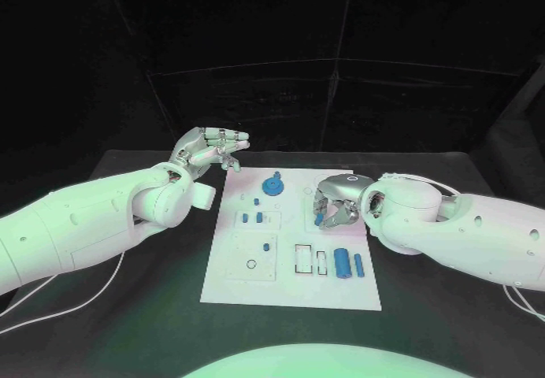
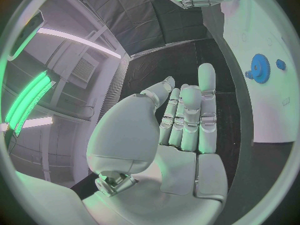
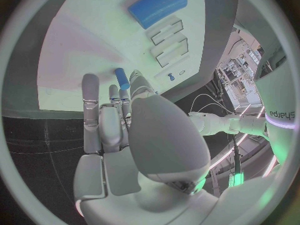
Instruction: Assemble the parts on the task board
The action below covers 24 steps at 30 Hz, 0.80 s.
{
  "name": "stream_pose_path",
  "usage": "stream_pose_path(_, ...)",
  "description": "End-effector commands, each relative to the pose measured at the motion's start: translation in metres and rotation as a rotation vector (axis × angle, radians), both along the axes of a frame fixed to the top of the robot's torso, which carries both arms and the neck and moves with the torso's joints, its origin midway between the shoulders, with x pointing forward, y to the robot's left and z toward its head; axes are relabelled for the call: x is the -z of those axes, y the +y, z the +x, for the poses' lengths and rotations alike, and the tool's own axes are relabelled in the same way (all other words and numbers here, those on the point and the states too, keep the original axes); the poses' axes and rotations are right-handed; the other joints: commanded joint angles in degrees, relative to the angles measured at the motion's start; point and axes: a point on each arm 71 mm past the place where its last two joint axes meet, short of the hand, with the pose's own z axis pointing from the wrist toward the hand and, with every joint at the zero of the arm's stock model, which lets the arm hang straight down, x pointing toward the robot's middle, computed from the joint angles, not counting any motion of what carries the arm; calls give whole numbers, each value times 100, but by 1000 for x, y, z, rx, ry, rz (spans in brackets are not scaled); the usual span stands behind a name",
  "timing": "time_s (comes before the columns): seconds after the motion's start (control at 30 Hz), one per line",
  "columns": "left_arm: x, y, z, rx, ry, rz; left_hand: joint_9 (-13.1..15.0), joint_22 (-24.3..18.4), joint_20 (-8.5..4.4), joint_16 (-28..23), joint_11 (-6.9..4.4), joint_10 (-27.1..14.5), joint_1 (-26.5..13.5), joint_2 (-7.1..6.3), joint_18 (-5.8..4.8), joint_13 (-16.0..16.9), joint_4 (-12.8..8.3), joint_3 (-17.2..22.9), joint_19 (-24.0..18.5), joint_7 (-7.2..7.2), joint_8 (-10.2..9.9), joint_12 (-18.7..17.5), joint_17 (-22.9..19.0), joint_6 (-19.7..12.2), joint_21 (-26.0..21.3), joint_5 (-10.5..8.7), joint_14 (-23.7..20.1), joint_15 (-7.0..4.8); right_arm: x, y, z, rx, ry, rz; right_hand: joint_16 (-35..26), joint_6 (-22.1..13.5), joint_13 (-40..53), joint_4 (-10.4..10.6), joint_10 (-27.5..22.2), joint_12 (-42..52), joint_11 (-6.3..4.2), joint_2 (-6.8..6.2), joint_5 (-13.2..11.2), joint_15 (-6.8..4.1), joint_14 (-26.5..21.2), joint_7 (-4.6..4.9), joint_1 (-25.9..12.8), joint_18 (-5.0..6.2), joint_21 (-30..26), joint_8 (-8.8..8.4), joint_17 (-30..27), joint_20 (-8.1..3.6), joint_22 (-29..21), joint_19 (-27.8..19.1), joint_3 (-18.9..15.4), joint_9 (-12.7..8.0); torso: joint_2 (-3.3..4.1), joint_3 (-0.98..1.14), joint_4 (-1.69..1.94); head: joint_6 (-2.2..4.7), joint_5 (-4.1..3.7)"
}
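Silver right fingers (image 3: pixel 90 92) curled in the air above board (image 1: pixel 341 295), tips touching a small blue peg (image 3: pixel 122 78); pinched or only touched, cannot tell. Right hand (image 1: pixel 335 206) low over board's middle right. Left hand (image 1: pixel 210 148) raised off board's far left corner, fingers straight and side by side, thumb apart, holding nothing.

Peg: judged light, rigid plastic, smooth, likely to roll or slip. Best pinched across its round side near mid-length, kept upright for insertion. Not fragile, but easy to drop or tilt.

Counted on board: one gear (image 1: pixel 274 186) at far middle, standing in place; one thick cylinder (image 1: pixel 343 262) and one thin cylinder (image 1: pixel 359 265) lying side by side at near right, just beside two empty rectangular slots (image 1: pixel 313 260). Four small blue bits (image 1: pixel 252 215) at left middle. Black table (image 1: pixel 136 315) under all.
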Motion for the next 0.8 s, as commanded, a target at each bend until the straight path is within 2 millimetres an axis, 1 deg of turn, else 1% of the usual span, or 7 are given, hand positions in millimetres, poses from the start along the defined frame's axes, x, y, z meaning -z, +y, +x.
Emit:
stream_pose_path(0.03,-2,-2,0,11,-4,-9,-6,-9,9,-20,-5,-36,34,-2,75,-7,-40,6,-29,8,13,34,-8,-27,-26,-27,-26,-7,1,2,0,-14,5,-3,21,32,-8,4,44,-30,-4,69,-25,-41,156,3,1,-10,34,20,14,-18,11,43,40,-8,-2,1,3,-9,6)
stream_pose_path(0.33,-1,-1,1,10,-4,-9,-6,-9,9,-20,-5,-36,34,-2,75,-7,-40,6,-29,8,13,34,-8,-27,-26,-27,-26,-7,5,3,3,-9,5,2,60,114,-5,22,179,-111,-28,137,-49,-61,170,-19,50,-19,86,22,67,-31,83,79,153,-14,0,-3,3,-21,19)
stream_pose_path(0.43,-1,-1,1,10,-4,-9,-6,-9,9,-20,-5,-36,34,-2,75,-7,-40,6,-29,8,13,34,-8,-27,-26,-27,-26,-7,6,3,4,-3,3,3,98,211,-4,-6,319,-167,-54,214,-215,-97,182,-50,165,-31,143,45,120,-57,165,117,303,-10,2,-2,1,-24,24)
stream_pose_path(0.53,-1,-1,1,9,-4,-9,-6,-9,9,-20,-5,-36,34,-2,75,-7,-40,6,-29,8,13,34,-8,-27,-26,-27,-26,-7,7,2,6,6,-3,6,150,312,4,-148,523,-228,-97,325,-624,-138,197,-61,446,-51,247,63,192,-104,327,180,629,-12,-1,-2,0,-36,28)
stream_pose_path(0.6,-1,-1,1,9,-5,-9,-6,-9,9,-20,-5,-36,34,-2,75,-7,-40,6,-29,8,13,34,-8,-27,-26,-27,-26,-7,7,1,7,10,-9,10,171,353,10,-257,638,-243,-123,340,-751,-153,202,-65,582,-62,301,64,222,-126,401,200,816,-16,1,-1,2,-43,31)
stream_pose_path(0.7,-2,-1,1,9,-5,-9,-4,-11,11,-20,-3,-43,35,4,75,-7,-42,1,-28,10,17,44,-17,-30,-29,-27,-31,-5,6,1,7,12,-29,13,191,400,17,-448,775,-270,-133,317,-866,-166,204,-59,738,-74,382,52,248,-152,496,207,1123,-25,-1,-3,7,-49,34)
stream_pose_path(0.8,-1,-1,1,8,-5,-8,-4,-11,11,-20,-3,-43,35,4,75,-7,-42,1,-28,10,17,44,-17,-30,-29,-27,-31,-5,4,3,6,6,-55,22,205,463,23,-638,884,-333,-107,201,-920,-163,201,-59,701,-86,486,23,262,-155,592,166,1538,-35,-1,-1,7,-55,38)
